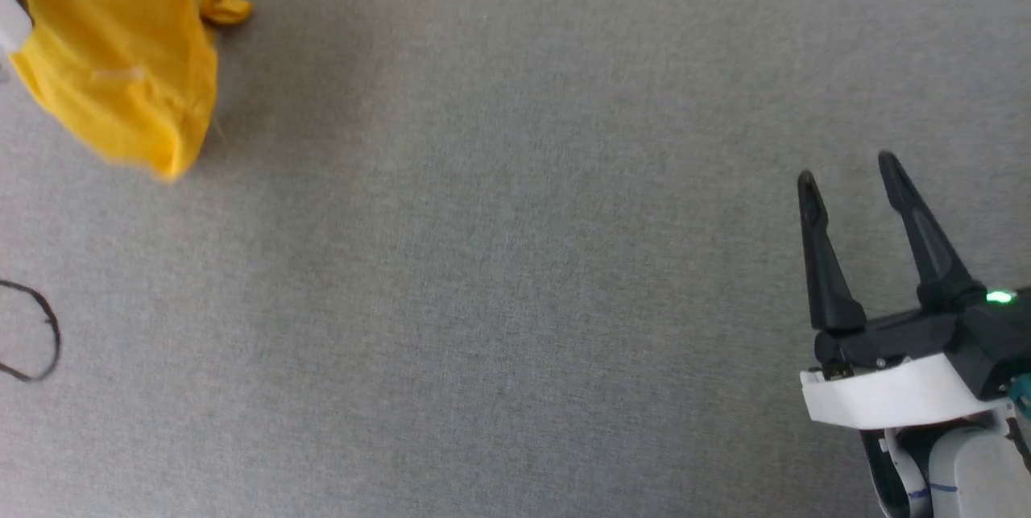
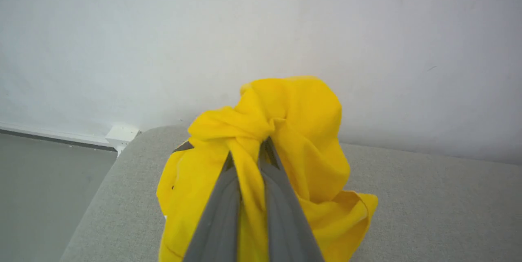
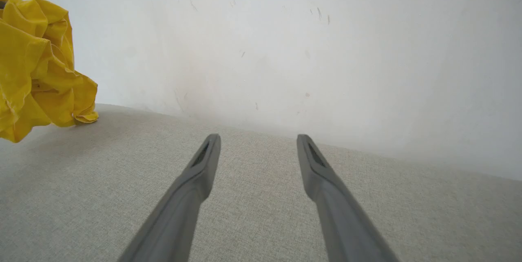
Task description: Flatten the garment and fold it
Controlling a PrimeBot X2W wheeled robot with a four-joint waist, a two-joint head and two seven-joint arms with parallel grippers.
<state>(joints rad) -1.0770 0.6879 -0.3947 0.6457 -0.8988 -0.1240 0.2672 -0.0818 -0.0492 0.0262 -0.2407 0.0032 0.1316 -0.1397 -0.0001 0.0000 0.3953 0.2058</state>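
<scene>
- i see the shirt [image 1: 121, 51] at the far left of the bench [image 1: 515, 260] in the head view, a soft bright yellow bundle with a blurred lower edge.
- the left jaws are pinched narrow on the shirt [image 2: 293, 115]: a twisted rope of cotton runs between the two grey tapered fingers [image 2: 220, 213], and the cloth billows in round, crumpled folds above their tips.
- from the right wrist the shirt [image 3: 36, 62] is a creased lump at the left edge, with one floppy fold touching the bench [image 3: 261, 213].
- the right jaws stand wide and hold nothing, well apart from the shirt. their long dark fingers [image 1: 821, 260] taper to blunt tips over bare bench, with a white cuff [image 1: 886, 393] and a small green light [image 1: 999, 297] behind them.
- the bench is covered in pale grey woven fabric with a fine grain, and it has a rounded corner [image 2: 134, 144].
- a thin black cable [image 1: 44, 333] loops on it at the left edge.
- behind it is a smooth white wall [image 2: 261, 29], lightly scuffed.
</scene>
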